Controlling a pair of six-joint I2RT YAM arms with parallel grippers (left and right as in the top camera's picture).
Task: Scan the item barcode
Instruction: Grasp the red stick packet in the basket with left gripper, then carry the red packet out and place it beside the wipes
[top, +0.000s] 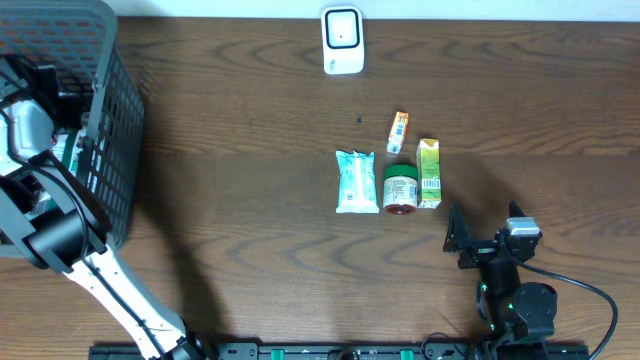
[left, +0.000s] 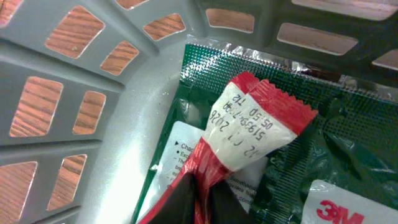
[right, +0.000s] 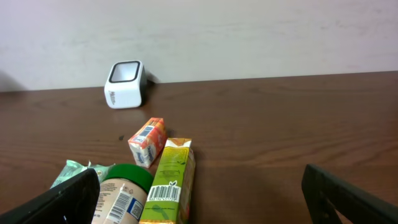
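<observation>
1. Left gripper (left: 200, 205): the jaws are clamped on the body of a red-and-white foil sachet (left: 252, 134). In the left wrist view you see the dark fingers (left: 185, 208) pinching the red wrapper. The sachet's white panel carries a printed dot code and faces the camera.

2. The sachet sits inside the grey plastic lattice basket (left: 93, 68). It lies over a green plastic packet with a red 3M logo (left: 348, 143), which is also inside the basket.

3. Right gripper (right: 199, 177): the jaws are spread to full width and hold nothing. It hangs low over the brown wooden table (top: 230, 200), well apart from the basket, on the right-arm side.

4. The white box-shaped barcode scanner (top: 342, 40) stands upright on the table, well apart from the basket on that same side, near the far edge.

5. Four more items lie on the table, also well apart from the basket, between the scanner and the right gripper:
- a teal-and-white soft wipes pack (top: 355, 182);
- a green-lidded jar lying on its side (top: 400, 188), just beside the pack;
- a green-and-yellow carton lying flat (top: 428, 172), its barcode showing in the right wrist view, touching the jar;
- a small orange-and-white carton (top: 398, 131), nearest the scanner.
</observation>
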